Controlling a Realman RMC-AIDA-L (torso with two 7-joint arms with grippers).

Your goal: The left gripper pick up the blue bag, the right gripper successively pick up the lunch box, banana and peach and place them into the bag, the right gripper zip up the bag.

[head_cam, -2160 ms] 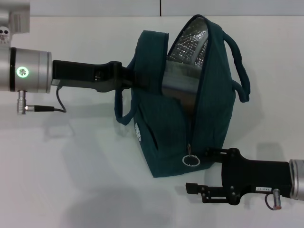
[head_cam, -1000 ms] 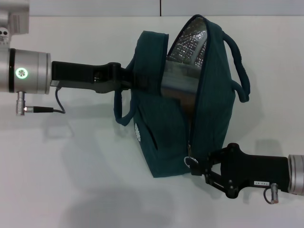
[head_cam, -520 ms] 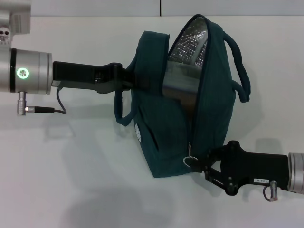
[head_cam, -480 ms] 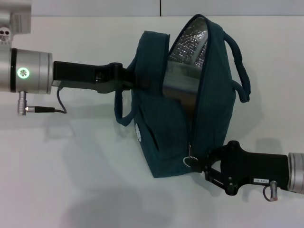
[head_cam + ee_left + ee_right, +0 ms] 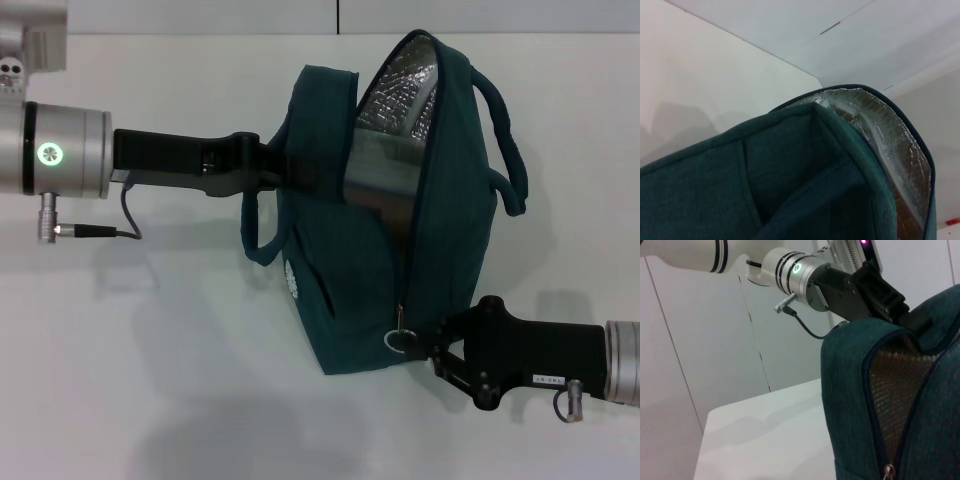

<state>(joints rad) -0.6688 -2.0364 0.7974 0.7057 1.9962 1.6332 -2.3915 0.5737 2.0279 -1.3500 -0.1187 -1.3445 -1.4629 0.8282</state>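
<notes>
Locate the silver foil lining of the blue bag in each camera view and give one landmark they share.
Head view: silver foil lining shows in the gaping top opening of the dark teal-blue fabric bag.
Left wrist view: lining curves along the bag's open rim, beside the teal panel.
Right wrist view: lining sits in the wedge between the zipper edges.
Shared landmark: the bag's dark zipper edge bordering the foil.

The blue bag (image 5: 370, 270) is matt woven cloth with a slightly rough weave, and its lining (image 5: 400, 90) is crinkled, shiny silver foil. A bright metal ring pull (image 5: 399, 340) hangs at the bag's lower end. The desk (image 5: 150, 350) beneath the bag looks smooth, matt white. Both grippers look like matt black plastic on satin silver metal wrists.
</notes>
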